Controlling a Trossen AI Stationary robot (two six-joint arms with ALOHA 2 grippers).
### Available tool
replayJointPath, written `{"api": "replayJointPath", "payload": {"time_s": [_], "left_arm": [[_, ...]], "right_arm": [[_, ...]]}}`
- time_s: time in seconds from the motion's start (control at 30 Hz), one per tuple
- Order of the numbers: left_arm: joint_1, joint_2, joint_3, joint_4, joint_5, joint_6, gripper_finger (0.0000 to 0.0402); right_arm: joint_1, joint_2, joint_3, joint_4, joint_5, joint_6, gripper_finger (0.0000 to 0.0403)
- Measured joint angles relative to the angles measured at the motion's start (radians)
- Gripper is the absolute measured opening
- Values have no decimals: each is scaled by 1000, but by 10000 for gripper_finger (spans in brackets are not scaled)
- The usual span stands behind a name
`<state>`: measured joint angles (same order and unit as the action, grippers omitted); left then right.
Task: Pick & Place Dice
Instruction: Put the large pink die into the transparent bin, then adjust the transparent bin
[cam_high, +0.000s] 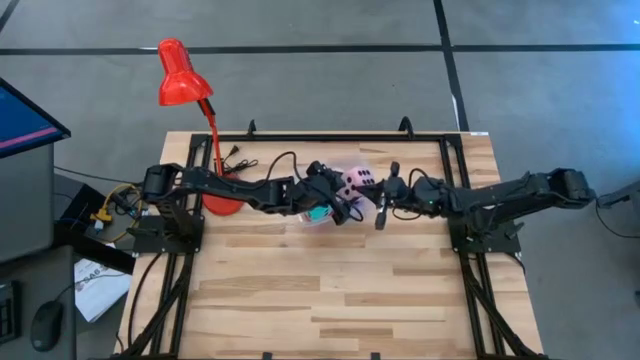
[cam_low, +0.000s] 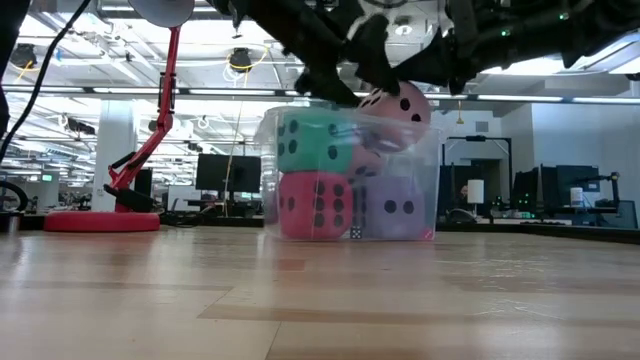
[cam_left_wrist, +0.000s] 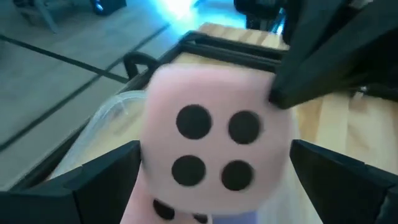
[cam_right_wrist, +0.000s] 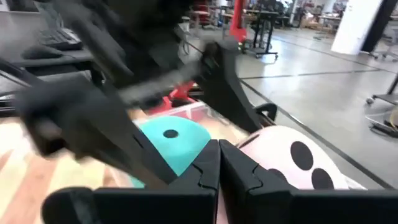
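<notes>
1. low view, nearest: clear bin (cam_low: 350, 175) on wooden table (cam_low: 320, 300); red die (cam_low: 316, 206) and lavender die (cam_low: 396, 208) on its floor, cyan die (cam_low: 312, 140) stacked on the red one
2. pink die (cam_low: 398, 112) sits at the bin's top rim; a second pink die (cam_low: 366, 166) shows partly under it
3. left gripper (cam_left_wrist: 214, 165) above the bin, fingers spread wide either side of the pink die, not pressing it; right gripper (cam_right_wrist: 217, 163) just beside the bin, fingers pressed together, empty
4. red lamp (cam_low: 135, 150) stands left of the bin

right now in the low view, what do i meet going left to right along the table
red lamp base -> red die, low in the clear container -> lavender die beside it. The cyan die sits on the red one, and a pink die perches on top at the right.
</notes>
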<state>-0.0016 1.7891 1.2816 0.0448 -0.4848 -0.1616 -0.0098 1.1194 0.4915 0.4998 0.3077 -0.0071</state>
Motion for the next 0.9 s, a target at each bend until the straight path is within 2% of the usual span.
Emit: {"api": "replayJointPath", "payload": {"time_s": [0.13, 0.37, 0.47, 0.63, 0.77, 0.9], "left_arm": [[-22, -52, 0, -35, -59, 6, 399], [-82, -183, 1, -81, -82, -12, 399], [-127, -215, 1, -147, -147, -92, 397], [-197, -221, 0, -301, -306, -257, 395], [-238, -208, -10, -381, -321, -427, 394], [-278, -209, -107, -284, -323, -520, 388]], "right_arm": [[-7, -3, 0, -26, 4, 5, 0], [-1, -10, 0, -15, 6, 8, 0], [20, -48, 0, -24, 5, 3, 0], [67, -165, 0, -149, 7, 12, 0], [99, -272, 0, -295, 6, 60, 0], [116, -355, 0, -409, 7, 93, 0]]}}
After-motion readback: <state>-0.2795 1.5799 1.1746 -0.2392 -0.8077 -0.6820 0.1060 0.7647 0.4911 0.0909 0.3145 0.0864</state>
